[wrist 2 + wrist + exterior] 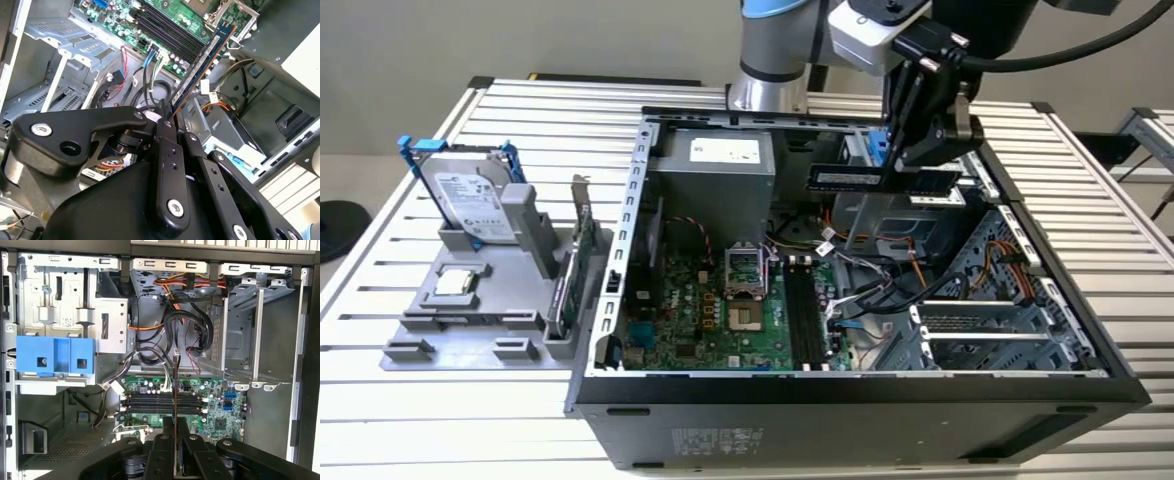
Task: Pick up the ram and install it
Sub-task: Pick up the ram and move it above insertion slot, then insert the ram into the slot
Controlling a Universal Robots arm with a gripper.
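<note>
At the exterior view's left, a hard drive point(467, 200) is standing in the grey holder point(460, 335) on the table point(454, 420). Rightward, your pincer point(907, 165) is clamping the ram point(847, 178) tight above the open case point(854, 400), with loose cables point(874, 290) lying beneath it, beside the memory slots point(803, 318).

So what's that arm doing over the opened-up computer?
The robot arm's pincer is shut on the ram, a thin memory stick, holding it in the air above the open computer case. The black memory slots on the motherboard below look empty, so the ram is not yet installed.
</note>
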